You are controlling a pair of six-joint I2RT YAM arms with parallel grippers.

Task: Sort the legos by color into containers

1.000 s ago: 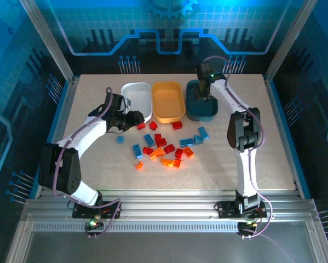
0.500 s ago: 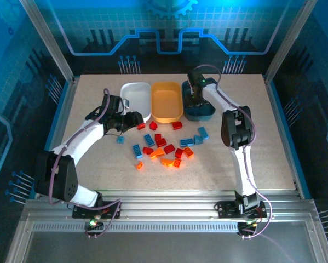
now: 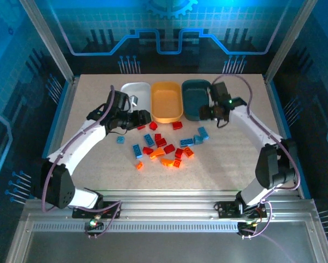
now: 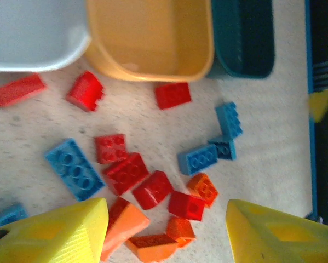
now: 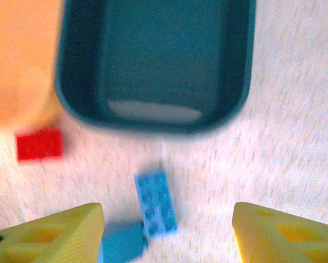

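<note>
The left gripper (image 4: 165, 213) holds its yellow, finely textured jaws wide apart with nothing between them, above the legos (image 3: 164, 145). These are glossy studded bricks in red, orange and light blue, strewn at all angles on the speckled beige table (image 3: 246, 159) just in front of the trays. The right gripper (image 5: 166, 211) is likewise spread and empty over a light blue brick (image 5: 155, 203) whose long axis points toward the near end of the dark teal tray (image 5: 153, 71), while a red brick (image 5: 39, 144) lies crosswise to its left. The smooth, round-cornered white tray (image 3: 135, 87), orange-yellow tray (image 3: 167, 102) and teal one stand side by side, long axes running away from the arms.
</note>
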